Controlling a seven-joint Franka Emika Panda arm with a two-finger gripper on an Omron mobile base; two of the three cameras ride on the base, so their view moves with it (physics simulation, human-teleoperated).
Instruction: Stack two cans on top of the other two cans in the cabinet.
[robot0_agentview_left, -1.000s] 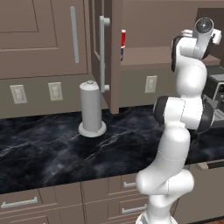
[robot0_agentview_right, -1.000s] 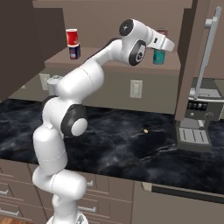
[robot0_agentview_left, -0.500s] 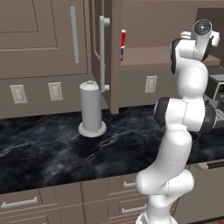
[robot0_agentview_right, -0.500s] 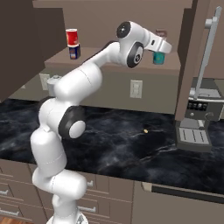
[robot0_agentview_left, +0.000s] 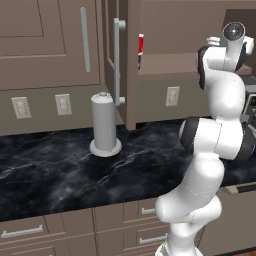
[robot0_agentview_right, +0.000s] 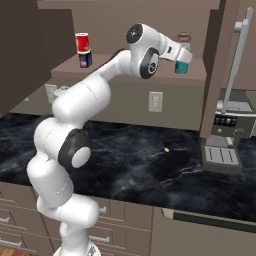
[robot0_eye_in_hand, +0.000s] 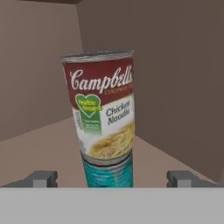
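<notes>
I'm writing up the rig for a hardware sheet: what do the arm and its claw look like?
The arm is built of glossy white, rounded shell segments with dark grey to black discs and bands at the joints; one round dark cap sits on the wrist. No cables or markings are visible. The claw has two small, blocky grey finger tips set wide apart.

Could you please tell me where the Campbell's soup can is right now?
The soup can stands stacked on the teal can at the right of the cabinet shelf, just ahead of the open gripper.
</notes>
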